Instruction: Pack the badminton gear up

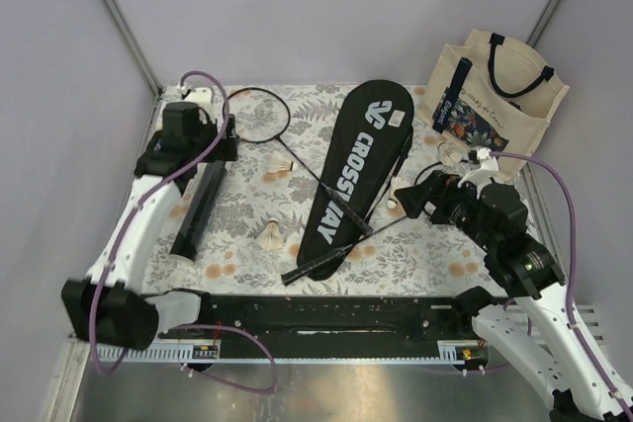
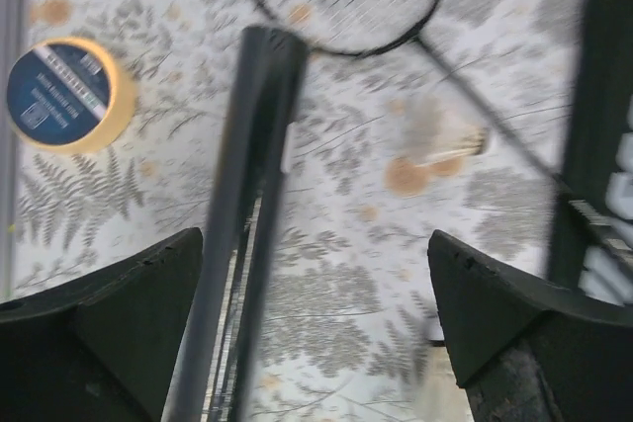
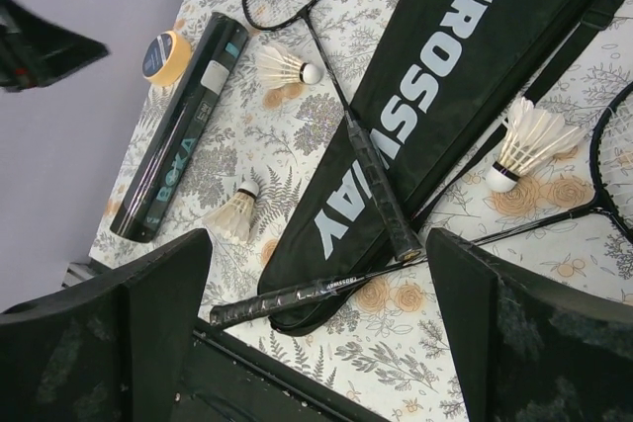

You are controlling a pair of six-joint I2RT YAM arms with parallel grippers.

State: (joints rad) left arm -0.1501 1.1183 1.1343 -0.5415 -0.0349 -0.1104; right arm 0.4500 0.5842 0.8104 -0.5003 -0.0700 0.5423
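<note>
Bag text: you read "CROSSWAY" in white capitals running along the racket bag (image 1: 348, 180) at the centre of the table, with a white logo mark at its far end.
Tube text: teal letters on the black tube (image 3: 176, 130), left side. You get something like "BOKA", not certain. The pale label beside them is too small to read.
Grip print: tiny white lettering on the near racket handle (image 3: 297, 295), unreadable.
Tape label: blue disc with white lines on the tape roll (image 2: 65, 94), far left, blurred.
Tote print: lettering on the cream tote bag (image 1: 499, 96), far right, too small for you.
</note>
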